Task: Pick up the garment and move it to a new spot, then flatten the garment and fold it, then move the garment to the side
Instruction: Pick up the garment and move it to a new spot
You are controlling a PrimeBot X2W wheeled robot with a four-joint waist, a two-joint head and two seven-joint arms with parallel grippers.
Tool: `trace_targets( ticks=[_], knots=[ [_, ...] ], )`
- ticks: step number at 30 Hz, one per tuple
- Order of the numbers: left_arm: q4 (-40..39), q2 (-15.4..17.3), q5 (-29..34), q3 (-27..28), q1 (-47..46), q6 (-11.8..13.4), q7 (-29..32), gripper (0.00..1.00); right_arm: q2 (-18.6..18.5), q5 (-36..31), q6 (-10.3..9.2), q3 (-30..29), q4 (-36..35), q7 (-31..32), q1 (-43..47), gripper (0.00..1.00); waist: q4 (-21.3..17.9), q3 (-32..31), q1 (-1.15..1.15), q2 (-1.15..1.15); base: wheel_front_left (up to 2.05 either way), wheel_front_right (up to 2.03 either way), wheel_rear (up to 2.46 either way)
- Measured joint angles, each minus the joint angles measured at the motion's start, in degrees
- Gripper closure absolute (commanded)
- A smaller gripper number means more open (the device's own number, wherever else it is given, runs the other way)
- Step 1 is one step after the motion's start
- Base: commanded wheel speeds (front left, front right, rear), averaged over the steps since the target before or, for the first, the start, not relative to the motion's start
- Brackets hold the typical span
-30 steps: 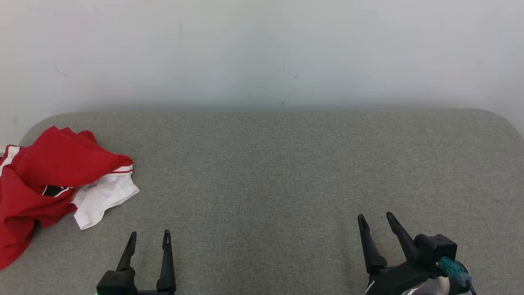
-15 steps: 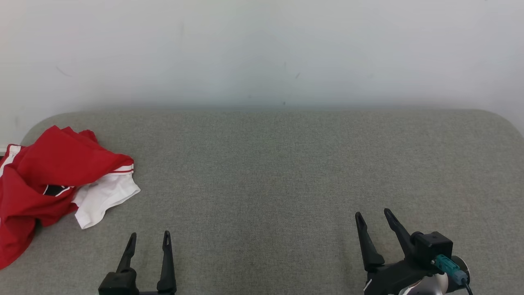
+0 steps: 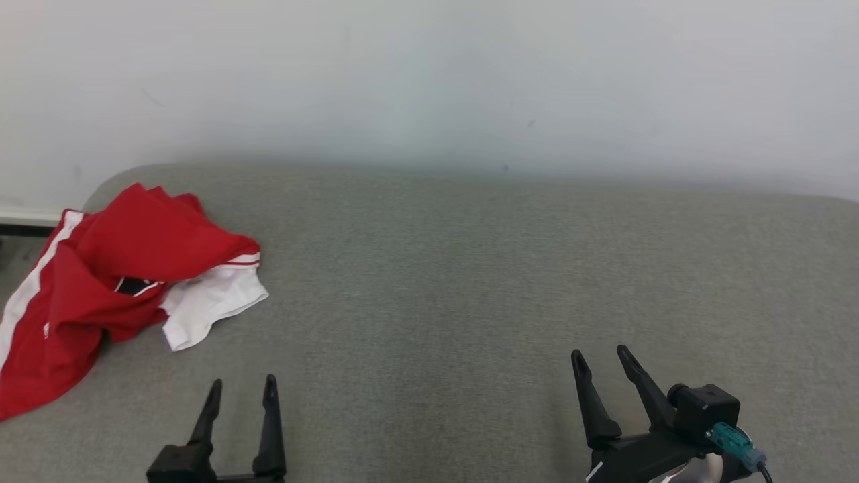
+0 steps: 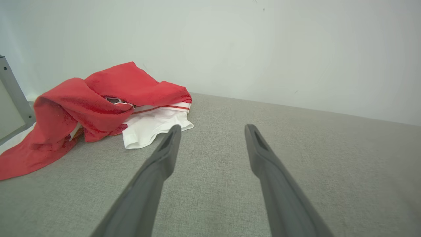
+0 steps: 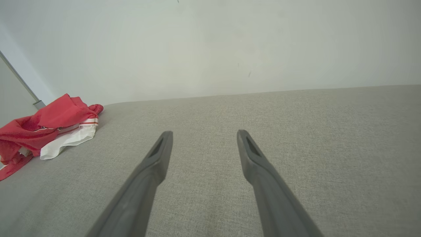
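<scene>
Garment (image 3: 127, 268): red with white trim, crumpled in a heap at the far-left corner of the grey padded surface (image 3: 470, 282), one red end trailing toward the left edge. Left jaws: wide apart, empty, low at the near edge. Garment sits ahead and to their left, apart from them, no contact. In the left wrist view its white part lies just up-left of the near fingertip. Right jaws: wide apart, empty, near-right, well apart from the garment, which shows at far left in the right wrist view. White wall (image 3: 429, 80) behind.
</scene>
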Motion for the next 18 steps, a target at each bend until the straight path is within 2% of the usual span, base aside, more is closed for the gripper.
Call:
trace_targets(
  ticks=[7, 18],
  knots=[
    [-1.48, 1.34, -0.62, 2.22, 0.3, -0.93, -0.05, 0.0, 0.01, 1.97, 0.0, 2.15, -1.1, 0.0, 0.19, 0.0, 4.99, -0.1, 0.0, 0.0, 0.0, 0.0, 0.0],
    [-3.39, 2.16, -0.56, 5.11, 3.46, 0.04, -0.04, 0.0, -0.01, 3.41, 0.01, 3.36, -0.96, -0.19, 1.37, 0.0, 15.13, -0.93, 0.0, 0.0, 0.0, 0.0, 0.0]
  ],
)
